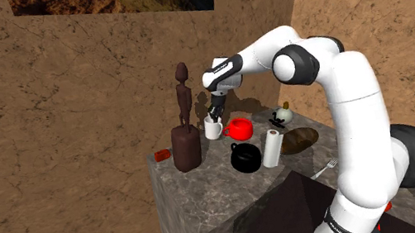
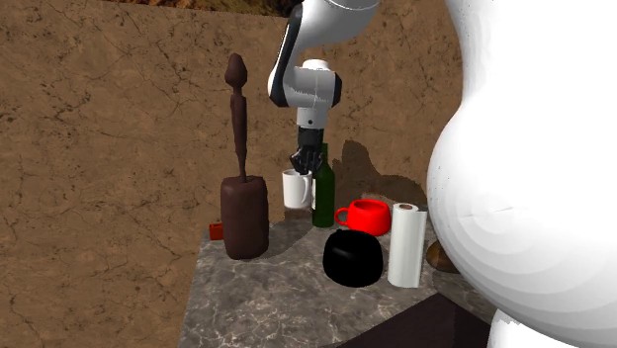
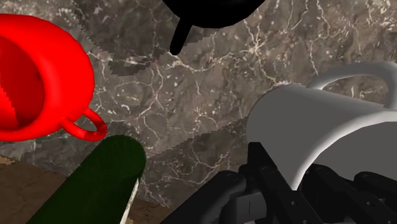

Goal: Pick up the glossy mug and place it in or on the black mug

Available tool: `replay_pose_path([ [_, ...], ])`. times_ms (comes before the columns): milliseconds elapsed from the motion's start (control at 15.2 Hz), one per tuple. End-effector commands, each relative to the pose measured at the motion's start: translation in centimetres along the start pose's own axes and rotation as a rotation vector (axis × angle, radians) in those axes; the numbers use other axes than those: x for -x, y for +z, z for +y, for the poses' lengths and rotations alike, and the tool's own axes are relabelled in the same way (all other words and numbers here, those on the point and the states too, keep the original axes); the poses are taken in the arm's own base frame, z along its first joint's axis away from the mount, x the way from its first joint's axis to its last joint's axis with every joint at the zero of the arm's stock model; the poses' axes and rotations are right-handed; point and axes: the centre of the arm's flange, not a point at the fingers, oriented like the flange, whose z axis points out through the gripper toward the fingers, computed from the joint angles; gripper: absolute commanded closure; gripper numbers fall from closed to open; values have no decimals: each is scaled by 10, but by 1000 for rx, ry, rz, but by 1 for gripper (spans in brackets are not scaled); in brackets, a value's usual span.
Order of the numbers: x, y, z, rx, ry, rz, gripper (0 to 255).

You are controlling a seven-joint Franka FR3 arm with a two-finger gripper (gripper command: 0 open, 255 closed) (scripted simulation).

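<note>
A white glossy mug (image 1: 213, 128) (image 2: 296, 188) (image 3: 312, 137) is at the far side of the stone table (image 1: 208, 195), next to a dark green bottle (image 2: 323, 188) (image 3: 102, 181). My gripper (image 1: 215, 112) (image 2: 307, 163) (image 3: 280, 181) comes down from above and is shut on the mug's rim, one finger inside and one outside. I cannot tell whether the mug's base touches the table. The black mug (image 1: 244, 158) (image 2: 353, 257) (image 3: 213, 13) stands nearer the front, with nothing in it. A red mug (image 1: 239, 129) (image 2: 368, 216) (image 3: 38, 76) sits behind the black one.
A tall brown statue (image 1: 185, 131) (image 2: 242, 198) stands just to the shoulder view's left of the white mug. A white paper roll (image 1: 271, 147) (image 2: 406, 244) stands beside the black mug. A small red-brown block (image 1: 161, 155), a brown dish (image 1: 299, 139) and a fork (image 1: 326, 169) also lie on the table.
</note>
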Motion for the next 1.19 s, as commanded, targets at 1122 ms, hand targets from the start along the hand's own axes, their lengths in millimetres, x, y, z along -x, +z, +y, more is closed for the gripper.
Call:
replay_pose_path([
  [1122,173,-26,64,0,0,0,255],
])
